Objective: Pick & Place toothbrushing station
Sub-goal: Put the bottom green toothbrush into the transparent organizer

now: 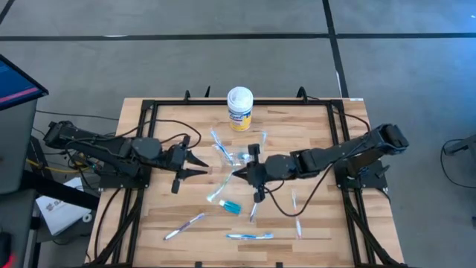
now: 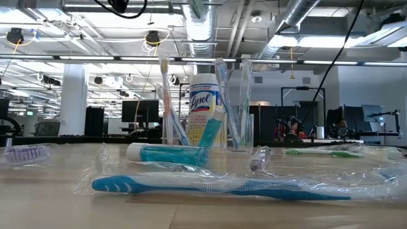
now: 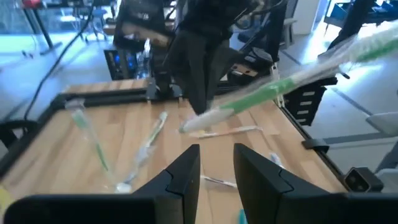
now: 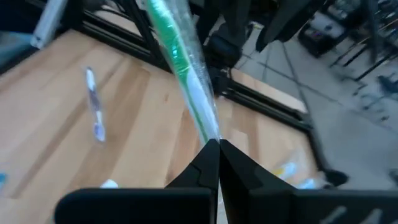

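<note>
A see-through cup (image 1: 239,157) holding several toothbrushes stands mid-table; it also shows in the low view (image 2: 240,130). My right gripper (image 1: 238,173) is just near of the cup and is shut on a green-and-white toothbrush in a clear wrapper (image 4: 180,59). My left gripper (image 1: 202,166) is open and empty to the cup's left, its fingers (image 3: 186,171) pointing toward the right gripper (image 3: 200,87). A teal tube (image 1: 232,207) lies near of them on the table. Several wrapped toothbrushes lie flat on the wood. My right gripper pinches the toothbrush at its white end (image 4: 211,134) between the tips of its two shut fingers. The rest of the brush (image 3: 280,87) sticks out past the fingertips toward the table's near left, slanting, and seems to be clear of the wood.
A yellow canister with a white lid (image 1: 239,109) stands at the far edge behind the cup. Loose toothbrushes lie near the front: one at the left (image 1: 184,225), a blue one (image 1: 249,236), others at the right (image 1: 297,222). A black frame (image 1: 149,104) borders the table.
</note>
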Motion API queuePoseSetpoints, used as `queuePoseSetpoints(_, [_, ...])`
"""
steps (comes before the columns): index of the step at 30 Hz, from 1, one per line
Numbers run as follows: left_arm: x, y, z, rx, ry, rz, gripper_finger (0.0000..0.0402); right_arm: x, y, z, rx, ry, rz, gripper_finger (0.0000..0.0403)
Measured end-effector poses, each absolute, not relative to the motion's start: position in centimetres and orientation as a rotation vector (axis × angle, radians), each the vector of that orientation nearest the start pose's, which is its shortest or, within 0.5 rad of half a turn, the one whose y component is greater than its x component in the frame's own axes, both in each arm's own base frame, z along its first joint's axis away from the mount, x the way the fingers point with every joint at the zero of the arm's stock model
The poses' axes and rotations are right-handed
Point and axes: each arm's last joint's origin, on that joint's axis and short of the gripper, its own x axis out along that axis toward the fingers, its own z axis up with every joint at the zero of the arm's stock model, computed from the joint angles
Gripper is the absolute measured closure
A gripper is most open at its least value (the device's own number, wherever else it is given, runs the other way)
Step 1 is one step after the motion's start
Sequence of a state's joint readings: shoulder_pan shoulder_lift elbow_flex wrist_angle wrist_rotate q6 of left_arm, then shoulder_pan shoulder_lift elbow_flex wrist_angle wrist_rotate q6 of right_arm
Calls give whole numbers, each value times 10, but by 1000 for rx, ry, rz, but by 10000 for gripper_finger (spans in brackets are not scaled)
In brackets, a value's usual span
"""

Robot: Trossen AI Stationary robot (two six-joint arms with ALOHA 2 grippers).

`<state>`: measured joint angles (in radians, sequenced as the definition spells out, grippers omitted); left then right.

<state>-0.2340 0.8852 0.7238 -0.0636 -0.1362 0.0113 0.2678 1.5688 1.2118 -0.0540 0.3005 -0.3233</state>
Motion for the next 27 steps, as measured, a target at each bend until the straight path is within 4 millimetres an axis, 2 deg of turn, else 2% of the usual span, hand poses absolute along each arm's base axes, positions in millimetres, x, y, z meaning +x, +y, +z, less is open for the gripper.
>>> queuePoseSetpoints(4, [195,-42,309,116,186,-82,309,350,75,300,-335,394,83,403])
queuePoseSetpoints(14, [202,-45,310,233,143,-91,304,354,58,300,-230,391,104,403])
queuePoseSetpoints(22, [218,-53,302,329,133,-117,255,355,52,300,-181,394,107,403])
queuePoseSetpoints(27, [217,-54,304,341,115,-122,220,355,53,300,-182,396,109,403])
